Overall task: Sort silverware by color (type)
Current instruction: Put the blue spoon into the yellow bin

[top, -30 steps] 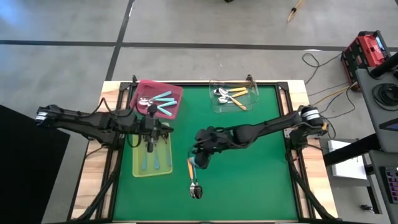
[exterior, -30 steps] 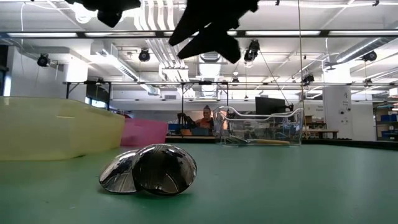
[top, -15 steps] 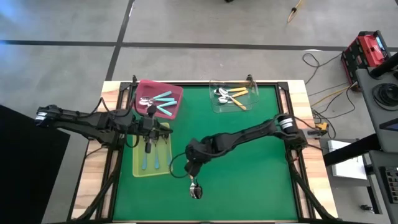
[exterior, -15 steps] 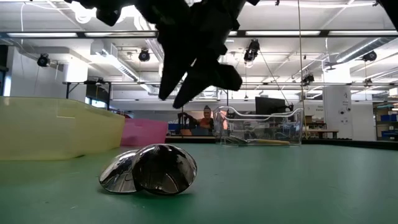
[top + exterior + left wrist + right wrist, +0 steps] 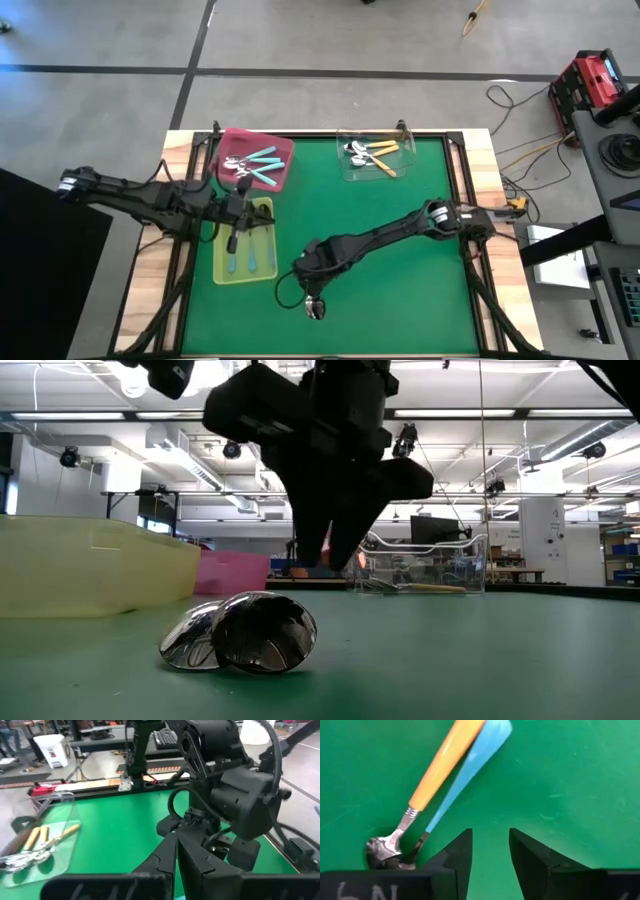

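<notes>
Spoons (image 5: 440,780): two under right pincer (image 5: 490,855)

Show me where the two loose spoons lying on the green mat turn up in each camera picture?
High view: loose spoons near the mat's front edge, under the right hand.
Low view: their shiny bowls up close, left of centre.
Left wrist view: not in it.
Right wrist view: orange and blue handles.
Shared landmark: green mat.

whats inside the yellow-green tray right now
Three light blue-handled spoons lie lengthwise in the yellow-green tray. The left tool, shut, hangs over its upper half and covers that part, so anything beneath it cannot be seen.
</notes>
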Controlling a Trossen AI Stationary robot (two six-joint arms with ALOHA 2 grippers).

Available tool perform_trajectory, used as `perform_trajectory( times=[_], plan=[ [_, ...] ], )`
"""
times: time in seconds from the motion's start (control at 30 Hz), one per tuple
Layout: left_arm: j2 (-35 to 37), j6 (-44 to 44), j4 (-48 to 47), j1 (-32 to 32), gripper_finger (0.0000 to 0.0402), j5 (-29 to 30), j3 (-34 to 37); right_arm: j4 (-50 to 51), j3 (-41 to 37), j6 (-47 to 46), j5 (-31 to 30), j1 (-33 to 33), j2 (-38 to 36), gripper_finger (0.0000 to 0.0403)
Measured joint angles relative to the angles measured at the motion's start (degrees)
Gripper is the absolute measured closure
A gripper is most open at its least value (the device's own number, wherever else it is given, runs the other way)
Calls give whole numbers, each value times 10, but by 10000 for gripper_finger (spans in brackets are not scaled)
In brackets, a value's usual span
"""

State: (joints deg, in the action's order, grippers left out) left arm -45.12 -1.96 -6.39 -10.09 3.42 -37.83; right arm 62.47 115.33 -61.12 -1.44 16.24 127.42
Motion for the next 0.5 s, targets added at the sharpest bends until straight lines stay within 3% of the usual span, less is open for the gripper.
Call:
perform_trajectory(
  times=[0.5],
  plan=[
    [0, 15, 16, -43, 401, 1, 18, -82, 17, -42, 0, 26, 39, 212]
  ],
)
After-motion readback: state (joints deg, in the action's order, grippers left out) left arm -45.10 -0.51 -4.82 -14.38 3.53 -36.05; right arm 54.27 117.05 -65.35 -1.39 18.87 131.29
